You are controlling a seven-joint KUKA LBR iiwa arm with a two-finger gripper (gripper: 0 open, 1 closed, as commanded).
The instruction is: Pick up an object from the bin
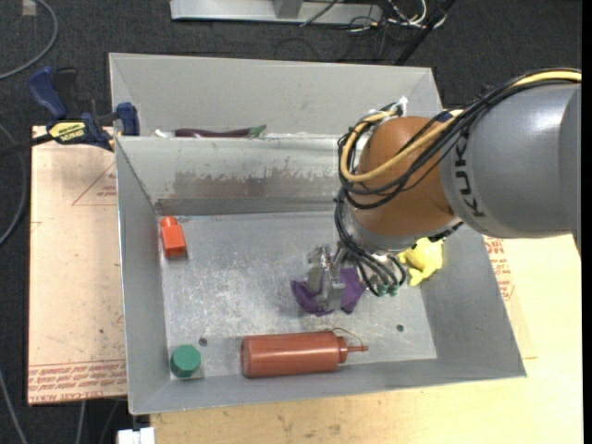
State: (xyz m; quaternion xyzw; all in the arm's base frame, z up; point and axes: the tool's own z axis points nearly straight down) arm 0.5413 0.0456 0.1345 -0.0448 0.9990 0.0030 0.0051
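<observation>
Grey metal bin (139, 266) on light wooden boards. Orange block (172, 237) and green cap (185, 361) sit far left, and a reddish bottle (294, 354) lies left-right along the front. The jaws are down on the purple piece (305, 294) mid-bin, directly beneath them. Open or closed? Can't tell.

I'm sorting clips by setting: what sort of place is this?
Probably a robotics lab: a KUKA arm reaches into a grey metal bin, with loose cables on the carpet beyond.
</observation>
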